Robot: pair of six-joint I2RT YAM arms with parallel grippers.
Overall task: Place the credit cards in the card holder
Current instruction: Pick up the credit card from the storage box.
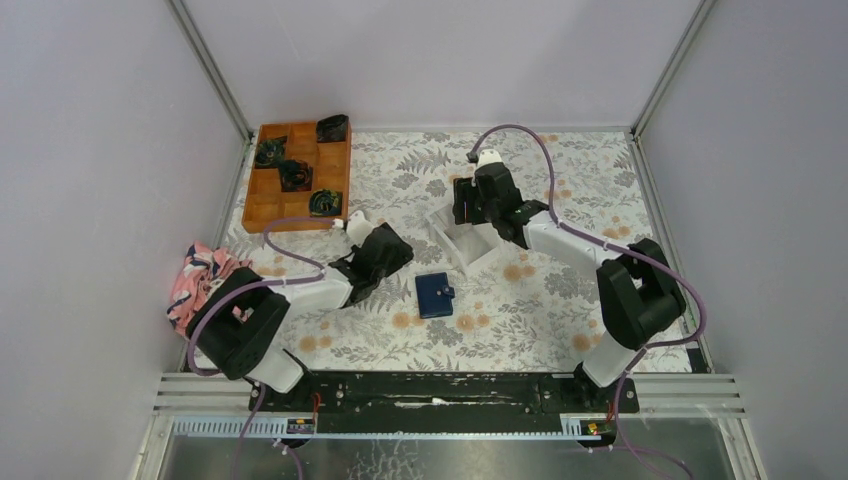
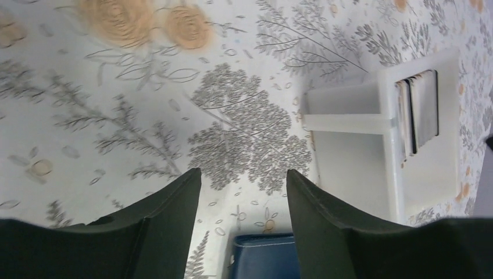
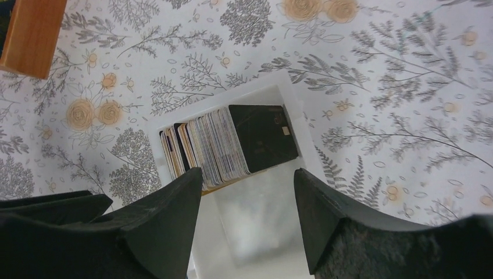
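Observation:
The card holder [image 1: 434, 294], a closed dark navy wallet, lies flat on the floral cloth near the middle. Its edge shows in the left wrist view [image 2: 267, 256] between the open fingers. My left gripper [image 1: 392, 252] is open and empty, just left of and above the wallet. The credit cards [image 3: 224, 144] stand in a leaning stack inside the white open-topped box [image 3: 273, 203], a dark card [image 3: 261, 135] at the stack's end. They also show in the left wrist view [image 2: 418, 113]. My right gripper [image 3: 247, 180] is open and empty, hovering over the box [image 1: 466, 243].
An orange wooden compartment tray [image 1: 268, 200] with dark items stands at the back left. A pink patterned cloth [image 1: 200, 280] lies at the left edge. Grey walls and metal rails close in the table on three sides.

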